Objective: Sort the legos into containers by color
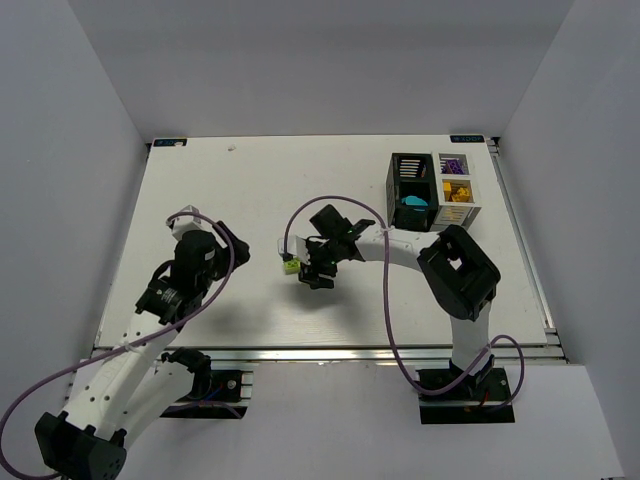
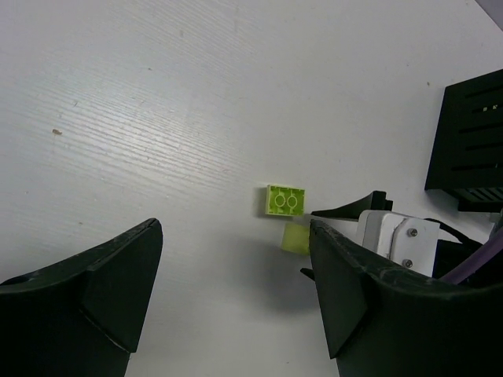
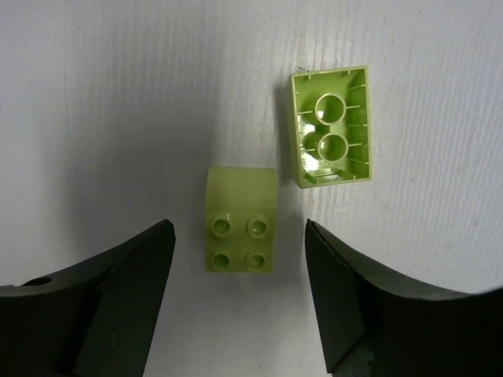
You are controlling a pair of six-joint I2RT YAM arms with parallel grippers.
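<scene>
Two lime green legos lie side by side on the white table. A rounded one with studs up [image 3: 240, 219] sits between my open right fingers; an upside-down hollow one [image 3: 332, 126] lies just beyond it, also seen in the left wrist view [image 2: 284, 199] and from above [image 1: 291, 266]. My right gripper [image 1: 312, 270] is open and hovers over them, holding nothing. My left gripper [image 1: 185, 222] is open and empty, off to the left of the legos. The containers stand at the back right: a black bin [image 1: 410, 186] with a teal lego inside, joined to a white tray [image 1: 474, 196] with purple and orange legos.
The black bin's edge [image 2: 468, 141] shows at the right of the left wrist view, with the right gripper's white body [image 2: 393, 236] near the legos. A purple cable [image 1: 384, 300] loops over the table by the right arm.
</scene>
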